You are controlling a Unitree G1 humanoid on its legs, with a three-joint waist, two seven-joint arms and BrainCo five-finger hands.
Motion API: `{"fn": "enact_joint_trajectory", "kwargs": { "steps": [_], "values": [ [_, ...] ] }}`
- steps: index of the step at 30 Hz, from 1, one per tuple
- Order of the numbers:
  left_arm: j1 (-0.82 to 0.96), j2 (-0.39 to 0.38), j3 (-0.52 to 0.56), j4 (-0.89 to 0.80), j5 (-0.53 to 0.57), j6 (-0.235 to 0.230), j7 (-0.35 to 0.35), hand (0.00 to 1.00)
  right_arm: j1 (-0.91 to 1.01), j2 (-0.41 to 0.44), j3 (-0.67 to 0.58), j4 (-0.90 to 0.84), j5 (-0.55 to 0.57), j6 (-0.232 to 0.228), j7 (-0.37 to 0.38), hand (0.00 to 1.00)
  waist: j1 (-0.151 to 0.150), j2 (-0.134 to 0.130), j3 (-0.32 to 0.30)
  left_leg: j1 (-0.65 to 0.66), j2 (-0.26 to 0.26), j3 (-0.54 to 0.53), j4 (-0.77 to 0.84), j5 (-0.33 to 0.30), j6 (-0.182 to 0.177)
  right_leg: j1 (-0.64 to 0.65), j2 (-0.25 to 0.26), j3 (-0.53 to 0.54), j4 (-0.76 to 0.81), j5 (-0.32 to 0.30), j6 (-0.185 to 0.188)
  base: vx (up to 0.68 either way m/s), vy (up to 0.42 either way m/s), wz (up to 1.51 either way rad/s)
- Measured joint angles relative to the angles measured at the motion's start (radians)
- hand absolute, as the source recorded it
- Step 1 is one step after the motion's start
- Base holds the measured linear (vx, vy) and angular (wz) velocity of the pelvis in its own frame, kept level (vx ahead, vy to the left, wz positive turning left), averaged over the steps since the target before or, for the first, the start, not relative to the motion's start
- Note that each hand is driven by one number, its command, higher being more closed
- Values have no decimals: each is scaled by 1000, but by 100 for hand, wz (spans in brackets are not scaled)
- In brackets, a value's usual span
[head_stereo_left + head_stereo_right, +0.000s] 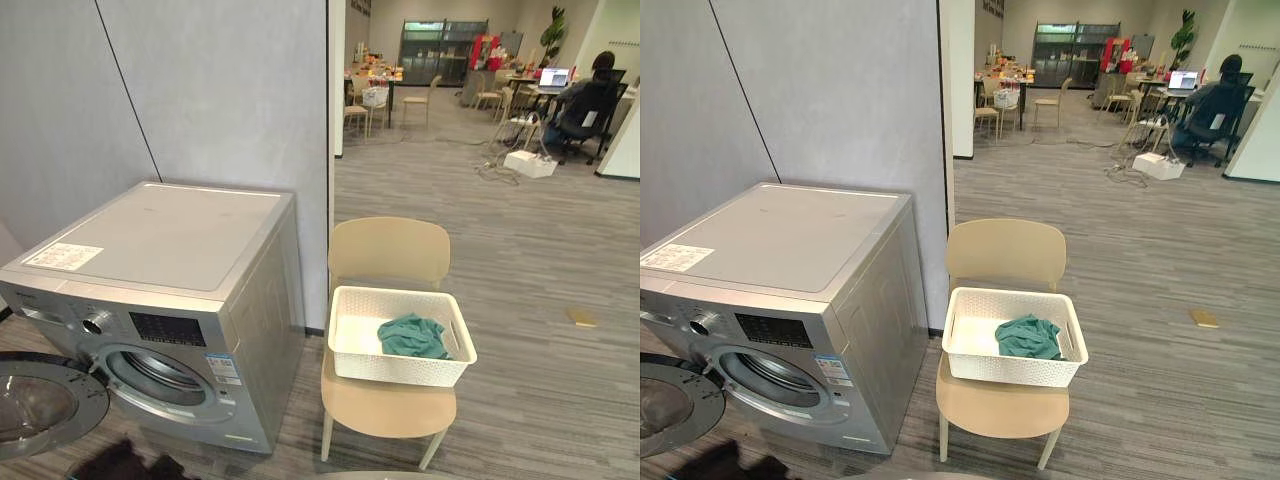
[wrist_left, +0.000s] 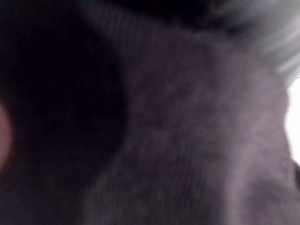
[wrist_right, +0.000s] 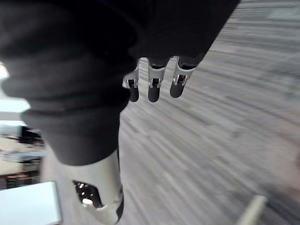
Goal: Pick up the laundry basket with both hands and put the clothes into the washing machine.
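Right robot hand - hangs over the grey floor, fingers loosely extended, nothing held. Left robot hand - dark cover right against the lens, cannot tell its state. White laundry basket sits at the back edge of the beige chair seat, green garment inside by its right wall. Washing machine stands just beside the chair, door swung open.

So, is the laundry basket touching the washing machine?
Apart. The left eye view shows a plain gap between the laundry basket and the washing machine.
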Motion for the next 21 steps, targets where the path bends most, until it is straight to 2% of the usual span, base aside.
{"fn": "enact_joint_trajectory", "kwargs": {
  "steps": [1, 2, 3, 6, 7, 9, 10, 12, 14, 18, 20, 21],
  "values": [
    [-19, -2, -34, 125, -3, 15, -23, 100, -19, -6, 3, 83, 8, 5, 14, 0, 14, 28, 30, -7, 12, -13, 142, -36, 43, -8, 7, 8, -1, 1, -5, 92, 75, -12],
    [-25, -7, -53, 179, -3, 24, -39, 100, -25, -8, 0, 101, 10, 8, 21, 0, 12, 55, 37, 14, 29, -22, 121, -97, 18, -3, 31, 9, -8, 1, -5, 83, 93, -24],
    [-35, -7, -57, 267, -2, 35, -65, 100, -30, -17, 13, 206, 10, 37, 40, 0, 6, 54, 38, 59, 8, -10, 36, -102, -6, 16, 27, 21, -34, 3, -13, 65, 80, -11],
    [-48, 10, -74, 301, 5, 32, -87, 100, -31, -18, 19, 257, 9, 46, 53, 0, 4, 47, 45, 83, -4, -8, -5, -100, -10, 20, 30, 45, -33, 15, -29, 31, 49, -9],
    [-52, 26, -106, 321, 14, 29, -100, 100, -38, -20, 36, 272, 8, 46, 54, 0, 4, 40, 55, 97, -6, -8, -22, -95, -18, 20, 36, 60, -27, 13, -26, 29, -6, -9],
    [-55, 55, -200, 334, 50, 28, -106, 100, -62, -25, 85, 279, 5, 46, 56, 0, 5, 49, 61, 129, -5, -10, -63, -86, -32, 13, 49, 75, -17, 11, -16, 37, -24, -13],
    [-60, 74, -257, 343, 76, 26, -113, 100, -85, -29, 126, 283, -3, 45, 64, 0, 5, 53, 62, 132, -3, -12, -66, -85, -34, 11, 59, 79, -17, 11, -1, 75, -48, -17],
    [-72, 98, -330, 361, 91, 26, -127, 100, -116, -37, 168, 283, -4, 41, 79, 0, 7, 60, 67, 132, 9, -23, -66, -84, -35, 10, 77, 85, -22, 11, 1, 93, -53, -14],
    [-81, 122, -399, 369, 118, 25, -134, 100, -148, -59, 225, 282, -4, 31, 89, 0, 8, 61, 69, 132, 20, -45, -58, -70, -40, 11, 95, 94, -27, 42, 7, 157, -62, -10],
    [-106, 143, -459, 379, 130, 24, -143, 100, -176, -71, 267, 282, 1, 24, 90, 0, 6, 63, 88, 121, 35, -54, -45, -70, -32, 12, 113, 91, -44, 45, 12, 194, -48, -5],
    [-142, 147, -464, 389, 141, 24, -143, 100, -191, -69, 277, 280, 7, 23, 90, 0, 7, 61, 120, 123, 34, -64, -28, -70, -31, 22, 109, 88, -45, 45, 12, 173, -30, 1],
    [-156, 147, -464, 388, 146, 23, -143, 100, -194, -68, 282, 276, 12, 23, 91, 0, 7, 70, 154, 122, 34, -66, -14, -72, -28, 28, 107, 81, -42, 45, 11, 101, -22, 3]
  ]
}}
